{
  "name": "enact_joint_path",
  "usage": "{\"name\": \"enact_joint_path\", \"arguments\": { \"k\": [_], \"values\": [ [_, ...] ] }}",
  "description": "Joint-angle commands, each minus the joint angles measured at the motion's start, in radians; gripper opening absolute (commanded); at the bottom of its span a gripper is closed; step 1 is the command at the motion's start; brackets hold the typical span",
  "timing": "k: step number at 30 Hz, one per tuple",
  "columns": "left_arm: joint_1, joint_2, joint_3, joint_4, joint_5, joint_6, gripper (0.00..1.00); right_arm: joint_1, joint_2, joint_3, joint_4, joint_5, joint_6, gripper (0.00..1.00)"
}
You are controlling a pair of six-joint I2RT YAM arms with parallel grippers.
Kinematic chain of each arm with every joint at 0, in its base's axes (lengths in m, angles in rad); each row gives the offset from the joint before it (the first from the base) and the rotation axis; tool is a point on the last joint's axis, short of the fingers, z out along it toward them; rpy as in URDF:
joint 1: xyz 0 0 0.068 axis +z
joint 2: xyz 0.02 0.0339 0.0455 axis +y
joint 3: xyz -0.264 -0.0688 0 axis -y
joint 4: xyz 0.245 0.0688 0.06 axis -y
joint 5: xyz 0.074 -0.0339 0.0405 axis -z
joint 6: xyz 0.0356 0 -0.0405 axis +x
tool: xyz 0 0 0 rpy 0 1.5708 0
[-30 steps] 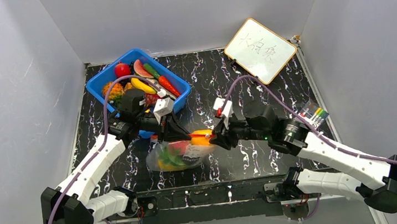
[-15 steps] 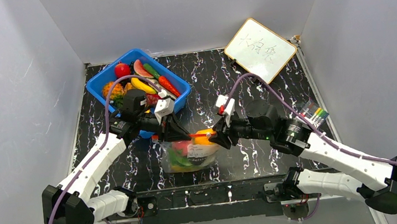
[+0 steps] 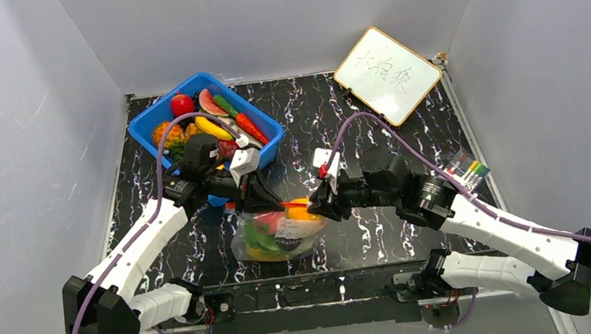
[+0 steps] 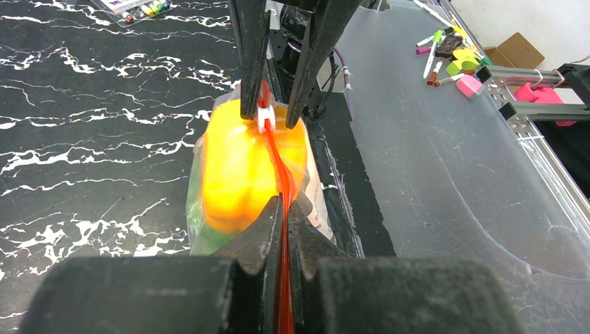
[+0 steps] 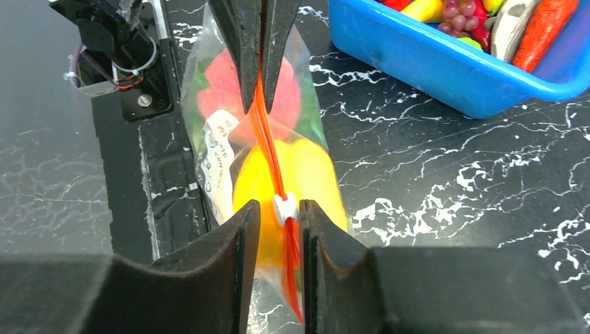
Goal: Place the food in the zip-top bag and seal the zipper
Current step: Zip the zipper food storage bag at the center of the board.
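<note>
The clear zip-top bag (image 3: 279, 237) hangs between my two grippers, just above the table near its front edge. It holds food: a yellow pepper (image 4: 236, 167), a red piece (image 5: 222, 90) and green leaves. My left gripper (image 3: 267, 203) is shut on one end of the red-orange zipper (image 4: 278, 163). My right gripper (image 3: 313, 208) closes around the zipper's white slider (image 5: 284, 207), about two thirds of the way along the strip from the left jaws. The bag's white label (image 5: 216, 153) faces the table's front edge.
A blue bin (image 3: 269, 146) with more toy food stands behind the left gripper, and its wall shows in the right wrist view (image 5: 431, 62). A whiteboard (image 3: 387, 74) leans at the back right. A box of markers (image 3: 466, 170) lies at the right edge.
The bag has stayed hanging by its zipper. My right gripper has closed further, and the left gripper has stayed put.
</note>
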Motion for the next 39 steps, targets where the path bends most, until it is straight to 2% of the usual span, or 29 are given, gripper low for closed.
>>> {"name": "enact_joint_path", "arguments": {
  "k": [1,7,13,17,25,29,32,39],
  "values": [
    [0.000,-0.012,0.048,0.012,0.078,0.032,0.00,0.000,0.005,0.037,0.088,-0.065,-0.039,0.22],
    [0.000,-0.009,0.052,0.009,0.083,0.039,0.00,0.000,0.010,0.028,0.100,-0.070,-0.049,0.17],
    [0.000,-0.009,0.058,-0.013,0.072,0.055,0.00,-0.001,0.008,0.025,0.071,-0.089,-0.056,0.00],
    [0.000,-0.025,0.068,-0.049,0.006,0.075,0.00,0.000,-0.016,0.028,0.017,-0.043,-0.053,0.00],
    [0.025,-0.107,0.055,0.011,-0.243,-0.024,0.00,-0.001,-0.052,0.061,-0.156,0.047,-0.038,0.00],
    [0.061,-0.108,0.034,0.065,-0.255,-0.079,0.00,0.000,-0.056,0.087,-0.214,0.096,0.012,0.00],
    [0.066,-0.101,0.037,0.058,-0.247,-0.079,0.00,0.000,-0.063,0.104,-0.249,0.129,0.038,0.00],
    [0.073,-0.093,0.058,-0.006,-0.267,-0.053,0.00,-0.001,-0.106,0.179,-0.334,0.317,0.163,0.00]
  ]
}}
